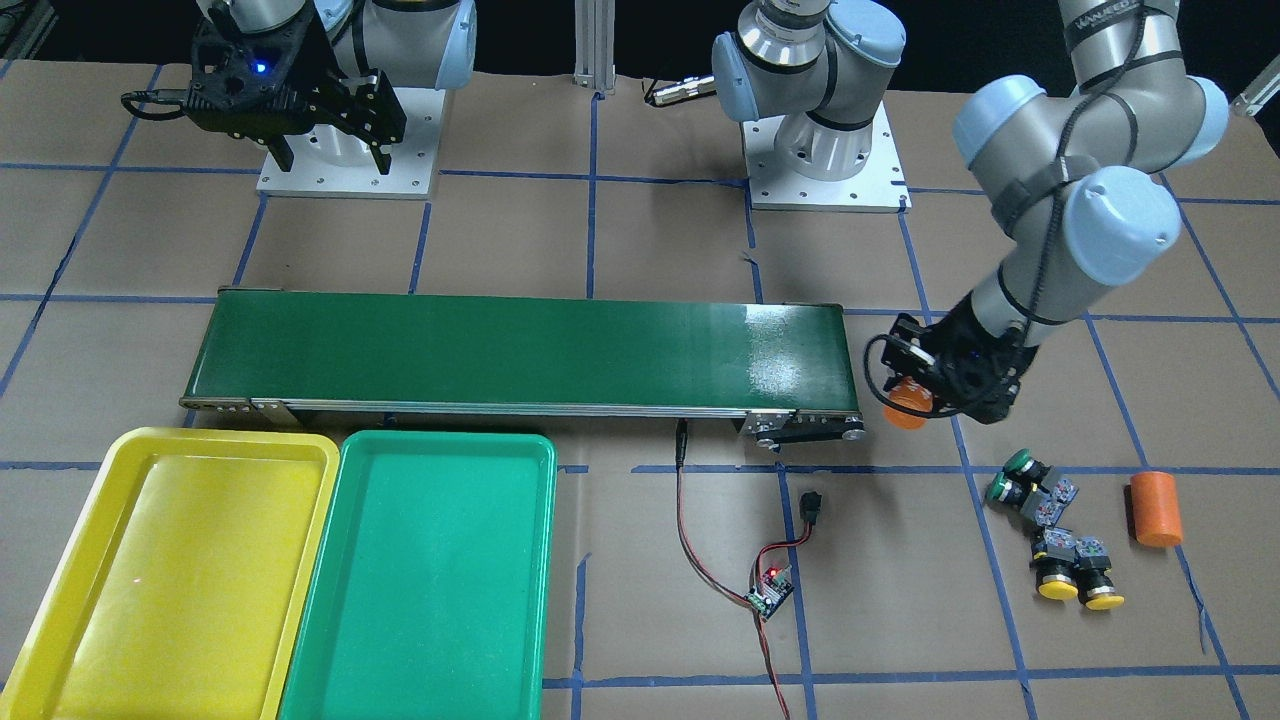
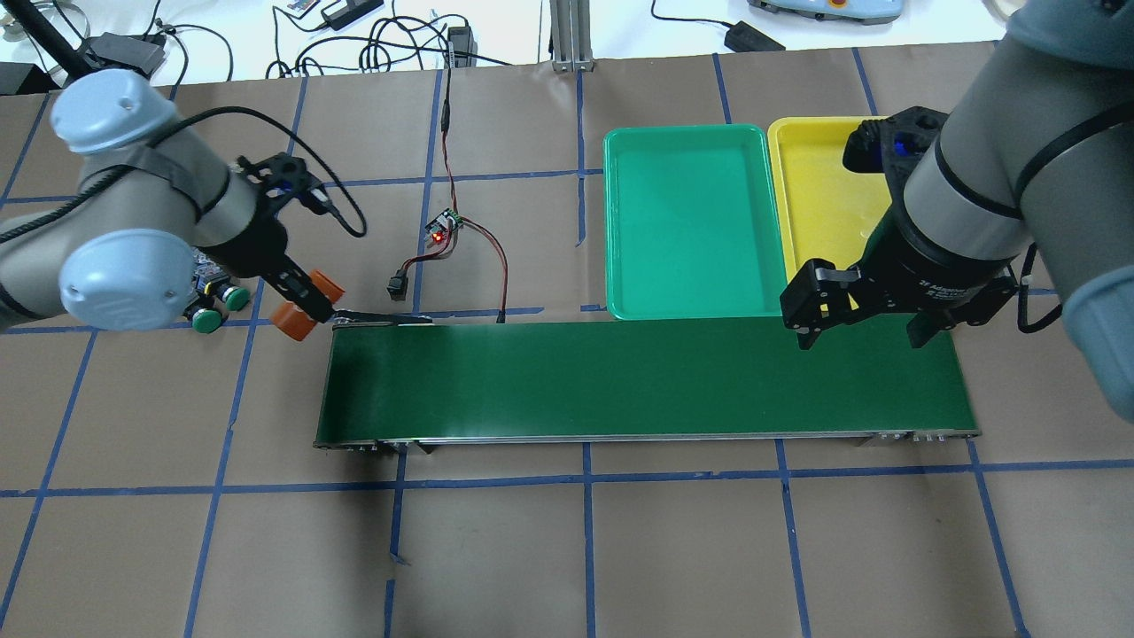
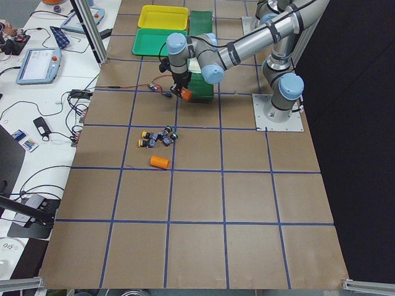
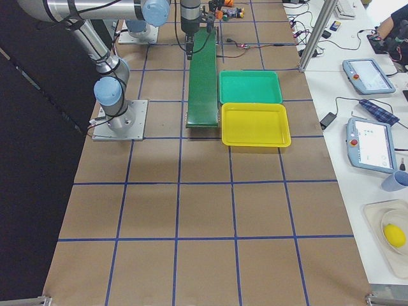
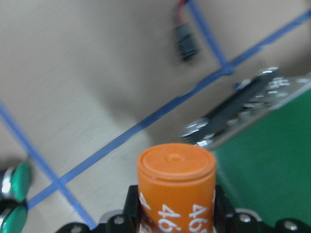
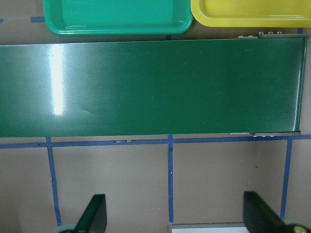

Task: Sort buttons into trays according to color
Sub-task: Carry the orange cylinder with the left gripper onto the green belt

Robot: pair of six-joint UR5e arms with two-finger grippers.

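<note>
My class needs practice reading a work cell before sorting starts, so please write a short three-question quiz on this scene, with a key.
1. True or false: the right gripper is open and empty.
2. What does the left gripper grip? A. a green button; B. an orange cylinder; C. a yellow button.
3. How many buttons lie in the yellow tray or the green tray?
Key: 1 true; 2 B; 3 none, all four lie on the table.
</note>
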